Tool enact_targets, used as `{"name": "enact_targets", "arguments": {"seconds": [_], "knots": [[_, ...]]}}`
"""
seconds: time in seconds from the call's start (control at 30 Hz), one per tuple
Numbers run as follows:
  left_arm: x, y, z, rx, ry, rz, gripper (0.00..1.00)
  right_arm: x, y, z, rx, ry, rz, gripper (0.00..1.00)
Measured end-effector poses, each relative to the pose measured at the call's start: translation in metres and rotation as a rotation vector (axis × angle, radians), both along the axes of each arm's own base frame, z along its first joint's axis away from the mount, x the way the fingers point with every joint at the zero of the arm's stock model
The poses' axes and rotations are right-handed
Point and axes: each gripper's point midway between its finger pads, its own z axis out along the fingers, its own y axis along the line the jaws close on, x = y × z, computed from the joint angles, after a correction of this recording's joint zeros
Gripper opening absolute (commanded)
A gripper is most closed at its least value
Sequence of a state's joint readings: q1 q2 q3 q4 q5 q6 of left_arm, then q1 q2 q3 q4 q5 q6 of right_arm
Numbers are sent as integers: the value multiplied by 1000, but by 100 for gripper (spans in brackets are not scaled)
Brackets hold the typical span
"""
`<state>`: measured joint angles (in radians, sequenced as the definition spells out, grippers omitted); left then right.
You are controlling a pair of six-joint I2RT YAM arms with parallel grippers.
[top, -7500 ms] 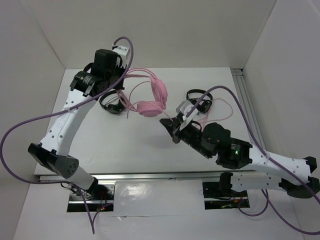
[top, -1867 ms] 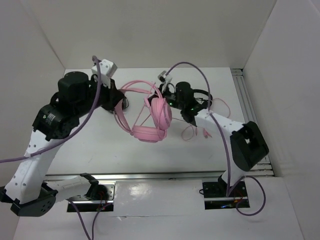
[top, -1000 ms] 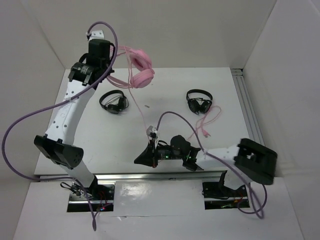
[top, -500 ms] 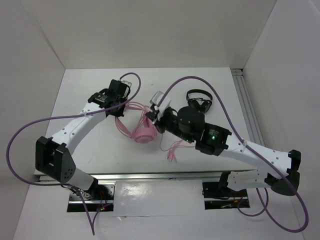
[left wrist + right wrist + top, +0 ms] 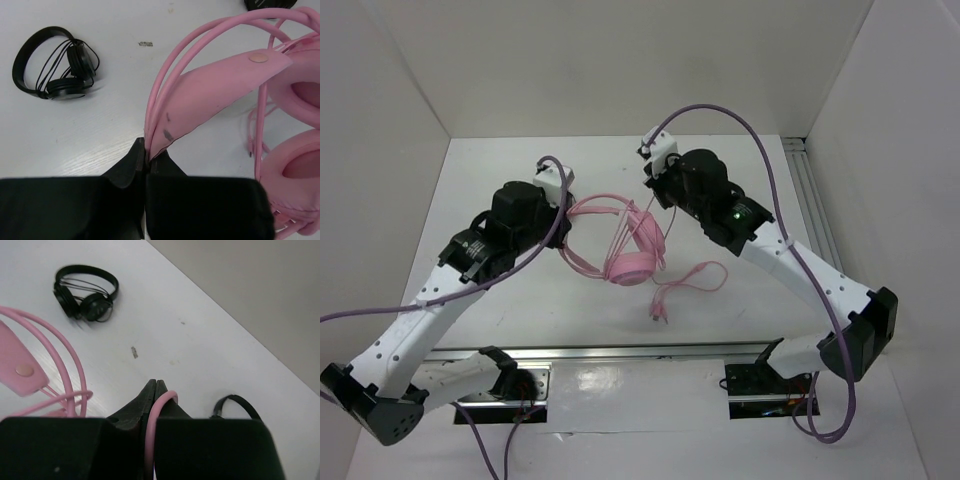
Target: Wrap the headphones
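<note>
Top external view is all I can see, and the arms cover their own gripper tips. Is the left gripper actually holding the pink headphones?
Observer: Yes. In the left wrist view, the left gripper is shut on the headphones, pinching the lower end of the padded headband strap.
Operator: And the right gripper?
Observer: In the right wrist view, the right gripper is shut on a loop of the thin pink cable.
Operator: I can't find the black headsets.
Observer: The left wrist view shows one black headset lying on the table, apart from the pink pair.
</note>
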<state>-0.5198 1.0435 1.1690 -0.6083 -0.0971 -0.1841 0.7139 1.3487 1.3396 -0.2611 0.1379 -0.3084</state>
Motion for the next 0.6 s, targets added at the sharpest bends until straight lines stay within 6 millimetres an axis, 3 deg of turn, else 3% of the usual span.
{"name": "enact_targets", "arguments": {"seconds": [0.13, 0.27, 0.43, 0.6], "knots": [[-3, -4, 13, 36, -8, 10, 0, 1, 15, 14, 88, 1, 57, 0], [2, -12, 3, 97, 53, -5, 0, -9, 23, 40, 178, -35, 126, 3], [-2, -31, -6, 130, 112, -86, 0, -26, 34, 72, 229, -29, 278, 0], [2, -35, 7, 98, 78, -93, 0, -33, 23, 108, 270, 44, 448, 0]]}}
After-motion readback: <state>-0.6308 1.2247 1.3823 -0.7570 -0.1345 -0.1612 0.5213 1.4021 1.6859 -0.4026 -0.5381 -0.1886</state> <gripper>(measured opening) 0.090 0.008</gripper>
